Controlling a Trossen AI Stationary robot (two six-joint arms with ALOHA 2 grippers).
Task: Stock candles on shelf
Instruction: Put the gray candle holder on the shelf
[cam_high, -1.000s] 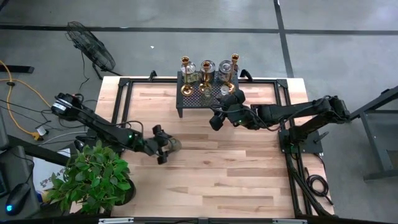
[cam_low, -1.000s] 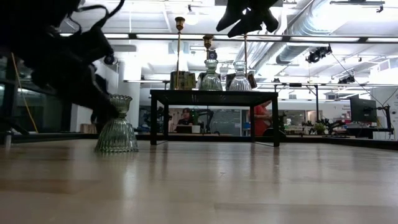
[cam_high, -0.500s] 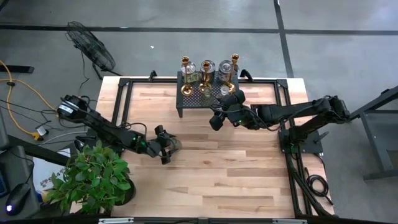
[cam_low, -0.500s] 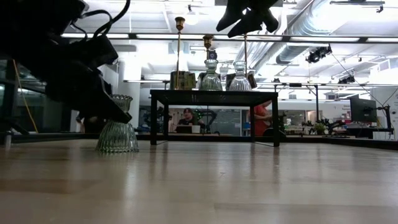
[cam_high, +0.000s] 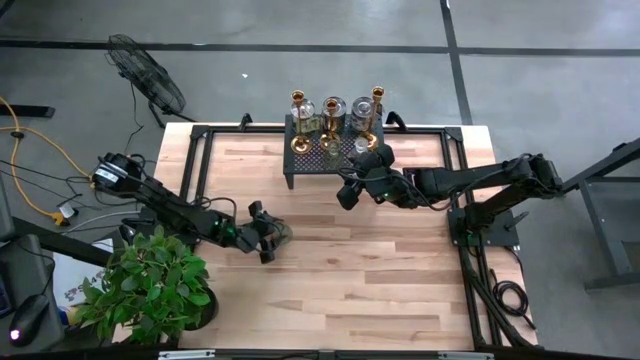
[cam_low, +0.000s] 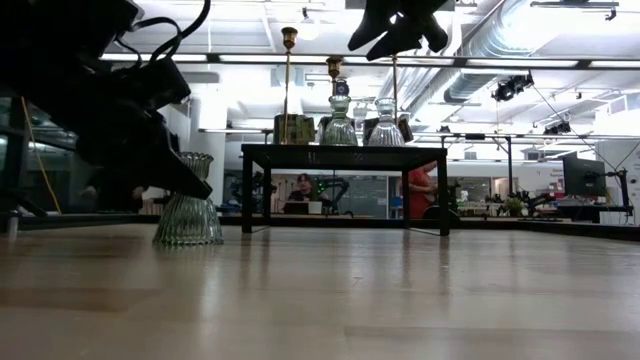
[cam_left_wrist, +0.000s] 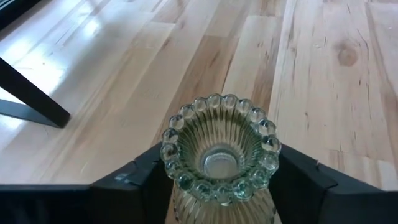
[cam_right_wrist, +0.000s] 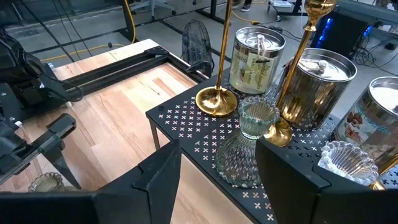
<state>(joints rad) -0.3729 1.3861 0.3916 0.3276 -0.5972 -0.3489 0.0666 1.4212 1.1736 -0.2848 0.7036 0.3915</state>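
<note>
From above, the left gripper (cam_high: 268, 240) hides the ribbed glass candle holder (cam_left_wrist: 219, 149); its wrist view shows spread fingers (cam_left_wrist: 134, 180) flanking it.

Wooden table (cam_high: 380, 260) carries the shelf (cam_high: 310, 165) and a glass candle (cam_high: 279, 233) holder.

Grey concrete floor (cam_high: 300, 25) all round the wooden surface (cam_high: 330, 260), dark seams crossing it. A fan (cam_high: 145, 72) lies out there, yellow cable (cam_high: 30, 150) trailing. Overhead, white ducts (cam_low: 480, 55) and ceiling lights (cam_low: 250, 58) glow; a person in red (cam_low: 420, 190) stands behind.
</note>
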